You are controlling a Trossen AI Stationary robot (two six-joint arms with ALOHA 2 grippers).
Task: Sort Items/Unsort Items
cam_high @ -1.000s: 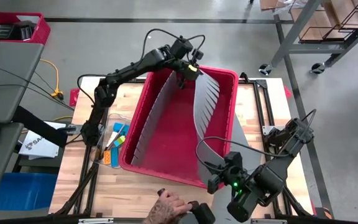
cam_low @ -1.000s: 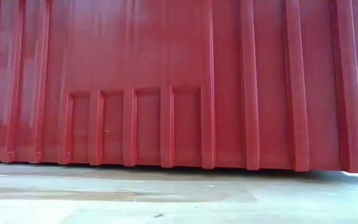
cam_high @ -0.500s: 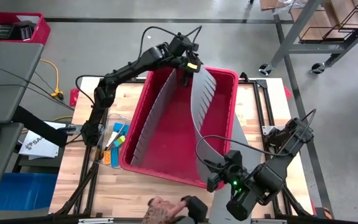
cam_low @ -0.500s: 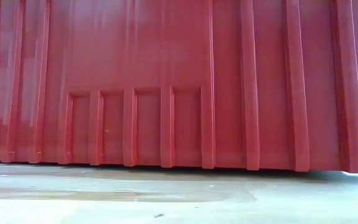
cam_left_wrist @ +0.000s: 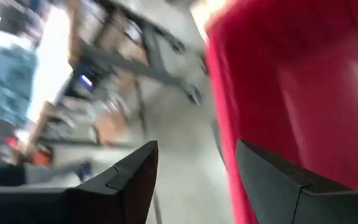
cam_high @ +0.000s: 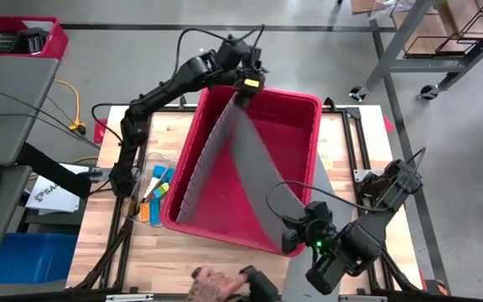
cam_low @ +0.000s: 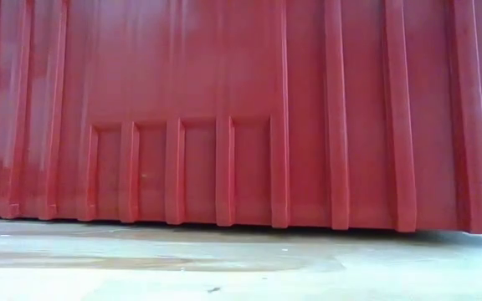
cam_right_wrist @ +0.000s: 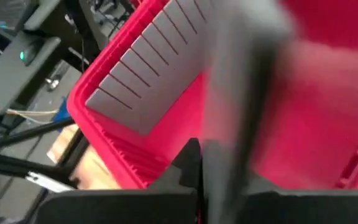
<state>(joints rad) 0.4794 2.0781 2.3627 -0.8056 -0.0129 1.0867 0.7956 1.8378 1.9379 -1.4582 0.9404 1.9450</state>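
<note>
Two grey dividers (cam_high: pixel 262 180) in the red bin (cam_high: pixel 304 109): left gripper (cam_high: pixel 243 84), now parted, has apparently released one; right gripper (cam_high: pixel 296 235) staying clamped on it.

The red bin (cam_high: pixel 300 109) fills the middle of the table (cam_high: pixel 174 252). Two grey dividers (cam_high: pixel 258 168) slant across its inside, leaving a wedge of bare floor by the right wall. Left of the bin, small items (cam_high: pixel 156 189) crowd a narrow strip. A person's hand (cam_high: pixel 212 287) sits at the near edge.
</note>
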